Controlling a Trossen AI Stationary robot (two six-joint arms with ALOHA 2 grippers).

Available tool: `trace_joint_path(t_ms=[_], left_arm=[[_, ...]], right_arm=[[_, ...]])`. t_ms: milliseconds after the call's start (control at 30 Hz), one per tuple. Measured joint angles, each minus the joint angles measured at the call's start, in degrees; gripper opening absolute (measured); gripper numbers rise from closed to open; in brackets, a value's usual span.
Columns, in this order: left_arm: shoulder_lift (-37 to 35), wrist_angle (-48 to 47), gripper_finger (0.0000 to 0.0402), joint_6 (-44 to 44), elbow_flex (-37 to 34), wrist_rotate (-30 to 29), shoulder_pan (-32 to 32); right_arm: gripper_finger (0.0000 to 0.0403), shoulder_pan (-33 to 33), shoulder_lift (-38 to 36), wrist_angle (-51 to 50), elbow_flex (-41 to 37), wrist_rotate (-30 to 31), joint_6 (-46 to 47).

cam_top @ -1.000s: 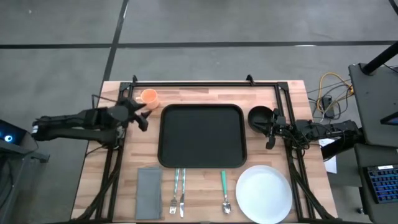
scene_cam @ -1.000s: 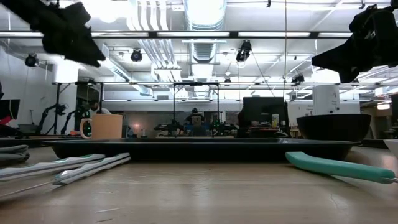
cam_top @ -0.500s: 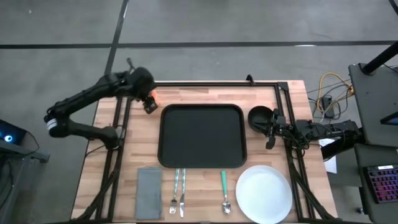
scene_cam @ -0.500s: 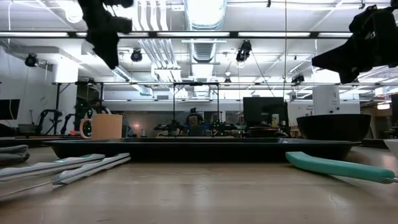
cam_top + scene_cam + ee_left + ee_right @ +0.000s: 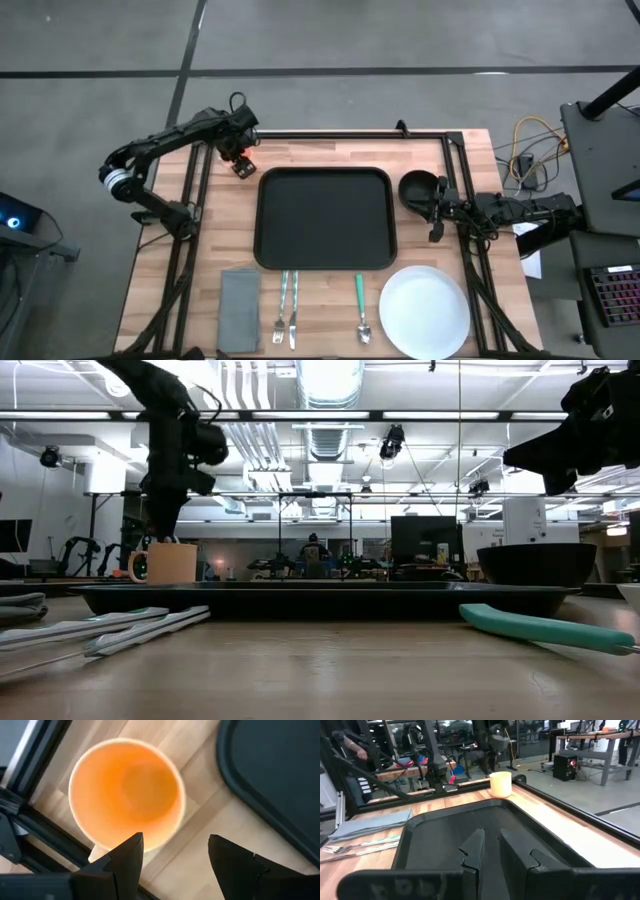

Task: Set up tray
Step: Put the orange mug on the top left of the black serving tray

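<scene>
Wood-slat counter (image 5: 430, 150) in a workshop, black frame rails round it. Tray (image 5: 324, 218), black, rounded corners, raised rim, sits mid-counter with nothing in it. Orange cup (image 5: 125, 795) at the far left corner just off the tray; only the left wrist view shows its inside, nothing there. Left tool (image 5: 240, 163) over the cup, fingers wide, not touching. Black bowl (image 5: 419, 187) right of tray. Right tool (image 5: 434, 212) above the bowl, fingers narrow, holding nothing. White round plate (image 5: 425, 312), grey napkin (image 5: 239, 298), cutlery (image 5: 287, 318) along the near edge.
</scene>
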Motion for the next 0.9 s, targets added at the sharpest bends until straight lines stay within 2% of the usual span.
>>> trace_joint_path(t_ms=[267, 400, 500, 667, 900], left_arm=[[-0.21, 10.69, 0.0203, 3.29, -6.72, 0.26, 0.33], [-0.22, 12.17, 0.0197, 3.54, -8.72, 0.41, 0.26], [-0.22, 11.81, 0.0159, 3.52, -9.22, 0.35, 0.28], [-0.22, 11.43, 0.0023, 2.34, -9.38, -1.19, 0.22], [-1.57, 4.20, 0.0002, -5.54, -3.02, -1.49, -2.86]], right_arm=[[0.0047, 0.00, 0.00, 0.00, 0.00, -1.07, 0.00], [0.0047, 0.02, -0.02, 0.00, 0.01, -3.43, 0.02], [0.0047, 0.02, 0.00, 0.05, 0.00, -3.83, 0.01], [0.0047, 0.02, 0.00, 0.17, 0.00, -3.98, 1.86], [0.0047, 0.02, 0.00, 0.16, 0.00, -4.11, 2.99]])
